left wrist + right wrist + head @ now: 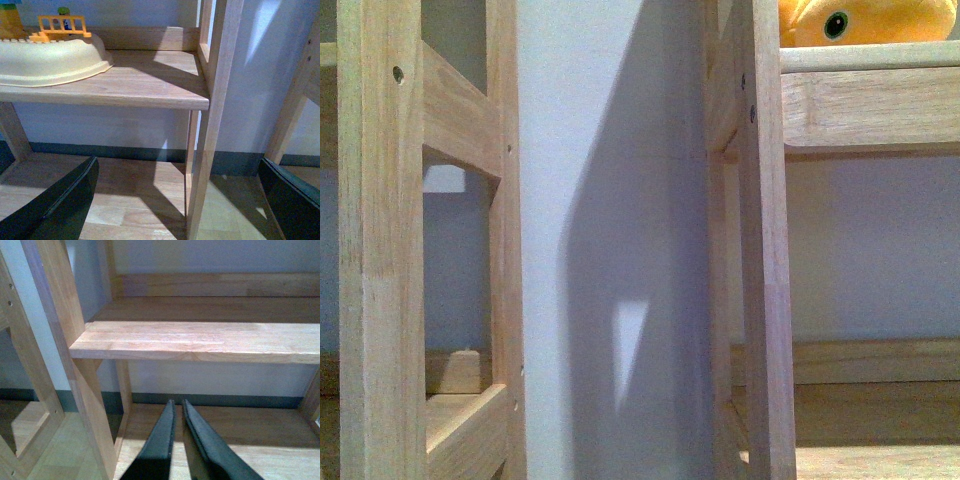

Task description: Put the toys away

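Plush point(865, 22) sits on the upper right shelf point(870, 60); left claw point(175, 200) gapes, right claw point(178, 440) clenched empty — open it before reaching.

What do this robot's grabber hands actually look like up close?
Only the fingers show. The left gripper has two broad, dark, near-black fingers with flat matte faces. The right gripper has two long, slim dark fingers tapering to narrow tips. No cables, markings or arm casing are visible.
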{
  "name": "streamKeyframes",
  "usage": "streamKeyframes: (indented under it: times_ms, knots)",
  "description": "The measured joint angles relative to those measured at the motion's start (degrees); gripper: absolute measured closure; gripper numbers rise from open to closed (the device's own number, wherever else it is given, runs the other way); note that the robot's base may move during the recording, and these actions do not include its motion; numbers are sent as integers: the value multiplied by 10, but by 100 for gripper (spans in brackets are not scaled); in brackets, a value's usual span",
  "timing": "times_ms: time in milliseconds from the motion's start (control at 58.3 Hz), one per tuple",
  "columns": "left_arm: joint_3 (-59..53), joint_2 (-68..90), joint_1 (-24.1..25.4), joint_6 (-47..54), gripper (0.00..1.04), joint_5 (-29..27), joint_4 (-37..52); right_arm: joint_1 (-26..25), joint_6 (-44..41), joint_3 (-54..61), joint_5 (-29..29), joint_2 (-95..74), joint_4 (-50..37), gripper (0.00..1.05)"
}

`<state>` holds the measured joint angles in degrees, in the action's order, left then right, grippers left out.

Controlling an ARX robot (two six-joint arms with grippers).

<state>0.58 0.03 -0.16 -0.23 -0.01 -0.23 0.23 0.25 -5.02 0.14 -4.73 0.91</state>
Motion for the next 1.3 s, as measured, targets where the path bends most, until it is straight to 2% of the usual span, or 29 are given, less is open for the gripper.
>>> streamKeyframes:
  times_ms: [755, 790, 1304]
  knots:
    - [0, 0, 0, 0, 6, 0, 0, -1, 0, 42, 0, 43, -7, 101]
    - [0, 0, 0, 0, 6, 0, 0, -1, 0, 42, 0, 43, -7, 98]
    - [0, 0, 0, 0, 6, 0, 0, -1, -1, 42, 0, 43, -7, 15]
